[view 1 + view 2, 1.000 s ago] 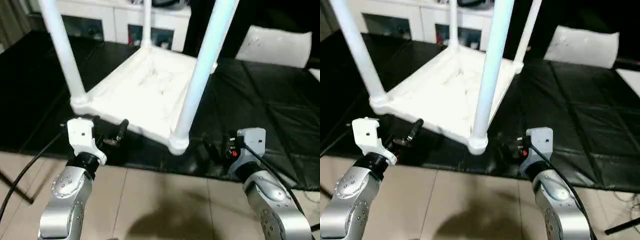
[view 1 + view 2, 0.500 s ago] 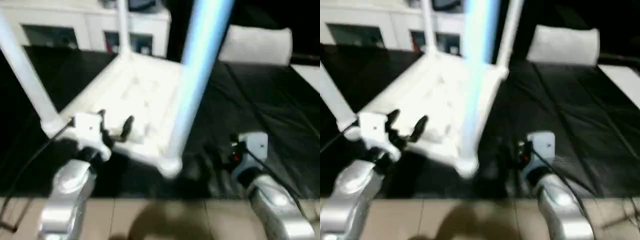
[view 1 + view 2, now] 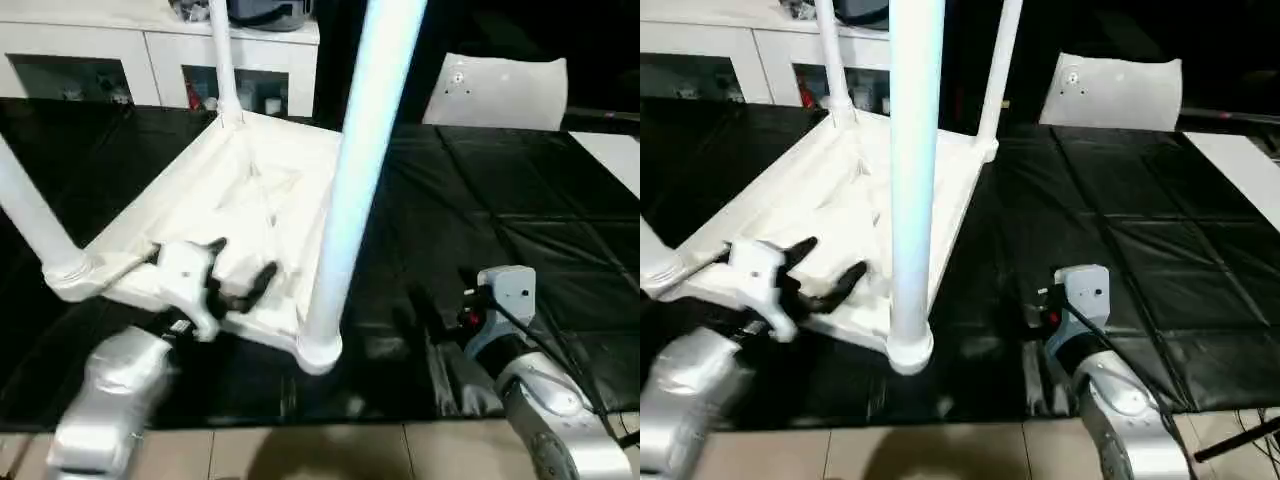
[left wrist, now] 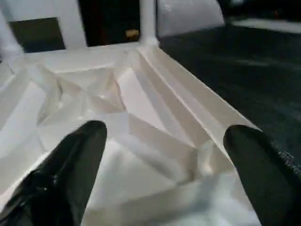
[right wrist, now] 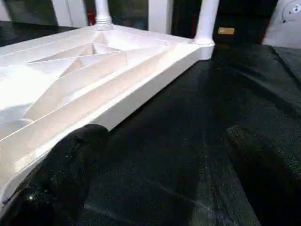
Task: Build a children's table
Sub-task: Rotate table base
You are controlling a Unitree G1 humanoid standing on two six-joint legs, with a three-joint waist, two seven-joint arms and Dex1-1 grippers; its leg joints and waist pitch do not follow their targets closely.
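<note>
Beyond left end effector (image 3: 238,275): upturned table (image 3: 250,190)

Left gripper (image 3: 243,270) wide open, two black fingers (image 4: 70,165) spread far apart, nothing between them, pointing forward and slightly toward the robot's right. White wrist block behind it, silver left forearm (image 3: 110,395) rising from the lower left. Right gripper (image 5: 160,155) also wide open, holding nothing, black fingers (image 5: 70,160) spread, pointing forward and low. Its white wrist block with a red spot sits ahead of the silver right forearm (image 3: 545,405) at the lower right. Both arms reach forward, well apart.
</note>
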